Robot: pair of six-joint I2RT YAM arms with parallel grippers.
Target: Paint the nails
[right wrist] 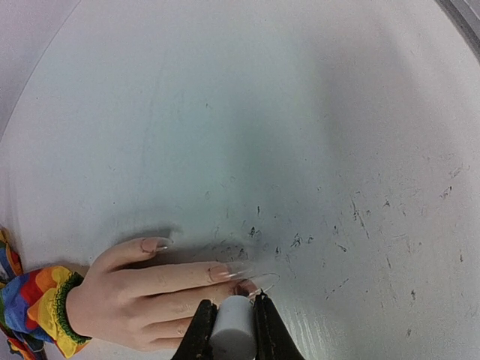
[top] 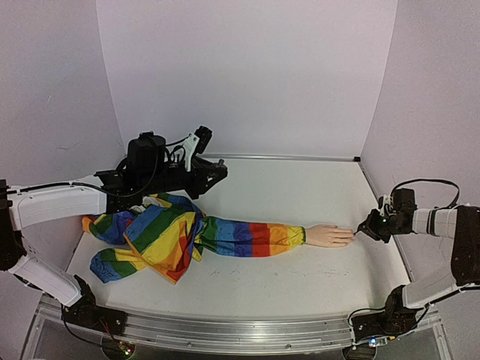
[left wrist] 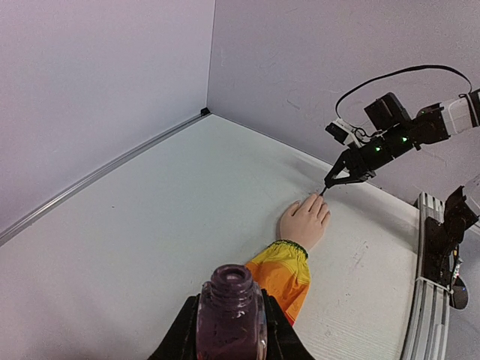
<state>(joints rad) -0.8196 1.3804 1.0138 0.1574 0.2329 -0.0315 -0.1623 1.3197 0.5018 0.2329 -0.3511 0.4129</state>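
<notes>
Beside nails (right wrist: 220,271) | right jaws clamp cap (right wrist: 231,326), cropped | left jaws clamp bottle (left wrist: 231,315), base hidden

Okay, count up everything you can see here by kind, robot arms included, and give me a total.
Robot arms: 2, left and right
Mannequin hand with rainbow sleeve: 1
Polish bottle, open, in the left jaws: 1
Polish brush, in the right jaws: 1
Total: 5
</notes>
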